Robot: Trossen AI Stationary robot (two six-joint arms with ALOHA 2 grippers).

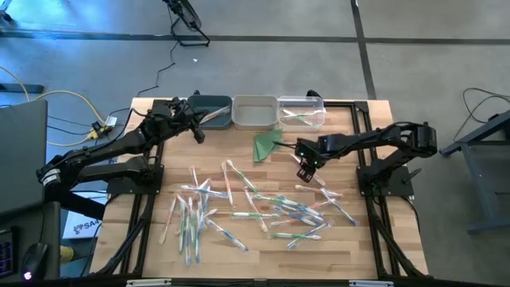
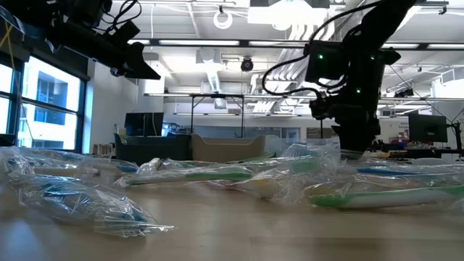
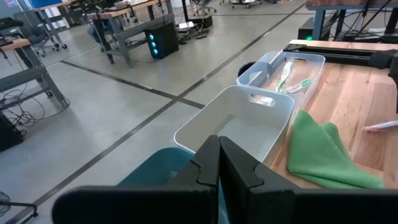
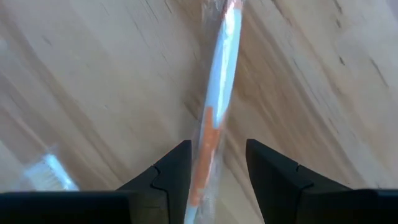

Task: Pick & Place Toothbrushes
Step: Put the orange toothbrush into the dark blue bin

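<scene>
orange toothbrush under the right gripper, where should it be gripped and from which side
Grip the wrapped orange-and-white toothbrush across its narrow handle, near the orange section, coming straight down from above. It lies flat on the wooden table and runs lengthwise between the open fingers of the right gripper, so closing across its width should pinch it.

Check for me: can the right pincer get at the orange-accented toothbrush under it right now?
Probably yes. The right pincer hangs open straight over the orange-accented toothbrush, one finger on each side. The brush lies alone on bare table, with nothing in between.
</scene>
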